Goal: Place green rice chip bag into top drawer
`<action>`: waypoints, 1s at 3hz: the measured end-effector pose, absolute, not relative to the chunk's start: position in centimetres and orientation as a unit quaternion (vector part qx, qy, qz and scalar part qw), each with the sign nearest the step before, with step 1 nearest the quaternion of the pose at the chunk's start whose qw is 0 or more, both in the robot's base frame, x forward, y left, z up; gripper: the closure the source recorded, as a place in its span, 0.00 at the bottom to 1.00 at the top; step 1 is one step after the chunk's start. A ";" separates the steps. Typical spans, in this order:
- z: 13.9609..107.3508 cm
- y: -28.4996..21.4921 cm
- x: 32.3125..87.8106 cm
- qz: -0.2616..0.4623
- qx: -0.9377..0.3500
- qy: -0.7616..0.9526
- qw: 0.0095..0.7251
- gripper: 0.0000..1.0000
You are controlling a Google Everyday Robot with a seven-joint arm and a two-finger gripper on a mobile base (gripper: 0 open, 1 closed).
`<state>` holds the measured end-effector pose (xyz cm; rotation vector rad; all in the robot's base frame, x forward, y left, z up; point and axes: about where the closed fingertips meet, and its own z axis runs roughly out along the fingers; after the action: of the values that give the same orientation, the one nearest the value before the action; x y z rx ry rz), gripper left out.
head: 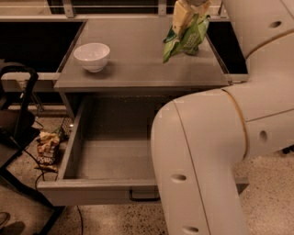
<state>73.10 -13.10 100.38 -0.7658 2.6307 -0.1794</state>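
The green rice chip bag (186,39) hangs above the right part of the grey cabinet top (138,59), lifted clear of it. My gripper (188,11) is shut on the bag's upper end near the top edge of the camera view. The top drawer (96,151) stands pulled out below the cabinet top, its inside bare, its black bar handle (143,197) on the front panel. My white arm covers the drawer's right half.
A white bowl (92,55) sits on the left of the cabinet top. A crumpled snack bag (46,147) lies on the floor left of the drawer. A black chair frame (18,119) stands at far left. A rail runs along the back.
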 end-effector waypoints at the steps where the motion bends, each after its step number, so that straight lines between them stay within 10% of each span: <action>1: 99.8 -15.2 69.8 -0.006 -0.254 0.951 0.174 1.00; 3: 97.3 -14.2 62.5 0.122 -0.268 0.948 0.119 1.00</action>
<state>62.52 -14.16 97.26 -0.7834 2.7720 0.3561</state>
